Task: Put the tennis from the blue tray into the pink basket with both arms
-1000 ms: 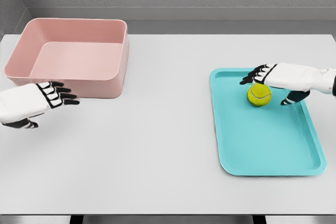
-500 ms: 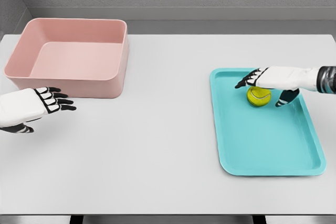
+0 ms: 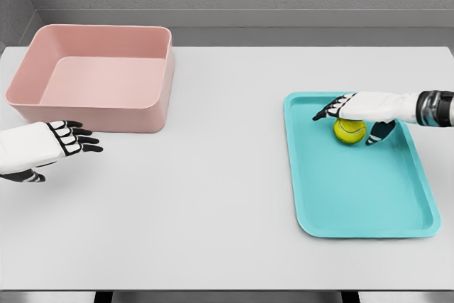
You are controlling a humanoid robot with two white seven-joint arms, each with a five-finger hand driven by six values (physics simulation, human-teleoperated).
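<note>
A yellow tennis ball (image 3: pixel 350 130) sits at twelve o'clock in the blue tray (image 3: pixel 362 196) — the right hand (image 3: pixel 358 110) arches over it, fingers spread, not closed. Likely light, springy, rolls easily — grip its sides.

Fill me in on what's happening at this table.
The right hand is lowered over the tennis ball at the far end of the blue tray, fingers extended across its top and thumb down beside it; the ball sits on the tray, not lifted. The left hand hovers open in front of the pink basket, which holds nothing.
</note>
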